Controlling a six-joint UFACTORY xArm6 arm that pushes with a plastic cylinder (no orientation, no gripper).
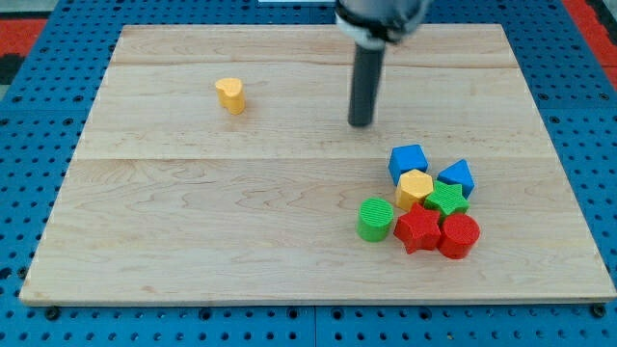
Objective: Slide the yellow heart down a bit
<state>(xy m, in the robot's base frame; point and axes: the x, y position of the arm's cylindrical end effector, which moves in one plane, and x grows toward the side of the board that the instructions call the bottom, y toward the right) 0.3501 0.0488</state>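
The yellow heart (pixel 230 95) sits alone in the board's (pixel 193 231) upper-left area, and my tip (pixel 361 123) stands well apart from it, out at the heart's three o'clock and a touch lower, touching no block. The rod has no jaws, so it grasps nothing. Down at the tip's five o'clock huddles a cluster: blue cube (pixel 408 160), yellow hexagon (pixel 415 186), blue block (pixel 456 176), green star (pixel 446 199), green cylinder (pixel 374 219), red star (pixel 416 229), red cylinder (pixel 459 235).
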